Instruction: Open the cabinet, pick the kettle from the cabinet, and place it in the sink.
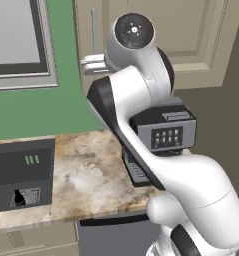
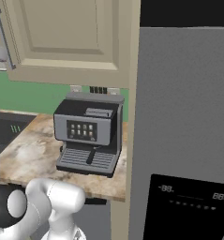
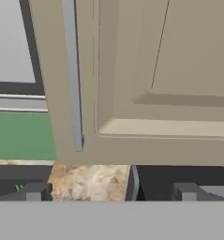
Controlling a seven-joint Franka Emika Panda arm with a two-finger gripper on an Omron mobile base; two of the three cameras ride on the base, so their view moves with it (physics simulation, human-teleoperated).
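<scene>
Clearly, the arm is lining up on the closed cabinet (image 3: 146, 79) to reach its bar handle (image 3: 72, 75).

The gripper (image 3: 111, 190) is facing the door with its fingertips (image 3: 36, 191) spread wide apart and holding nothing, sitting below the handle's lower end and off to its door-panel side. The handle is running vertically along the door edge nearest the window (image 1: 16, 40), so a good approach is judged to be shifting the hand toward that edge and upward until the bar sits between the fingers, then closing on its middle and pulling in an arc. The kettle is presumably behind the door, unseen. A coffee machine (image 2: 87, 133) is standing on the counter (image 2: 31, 157) beneath, near its right edge, so the swing is needing clearance.
</scene>
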